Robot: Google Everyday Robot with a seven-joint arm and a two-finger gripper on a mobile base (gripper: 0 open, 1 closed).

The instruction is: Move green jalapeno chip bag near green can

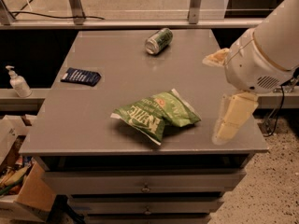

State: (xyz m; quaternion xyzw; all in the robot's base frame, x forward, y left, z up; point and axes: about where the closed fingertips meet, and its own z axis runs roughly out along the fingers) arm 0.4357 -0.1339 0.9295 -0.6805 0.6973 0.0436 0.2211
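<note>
not started: green jalapeno chip bag (156, 115) on counter (88, 120), well apart from green can (158, 40) at far edge. gripper (224, 90) right of bag, jaws apart, empty.

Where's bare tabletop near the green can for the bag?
Bare between green can and chip bag, and between can and blue packet. Right edge is crowded by the open claw, beside the bag.

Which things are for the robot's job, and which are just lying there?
For the job: crinkled green chip bag; small green metal can; cream pincer, open at the table's right edge.
Just lying about: flat dark blue packet; white pump bottle.
</note>
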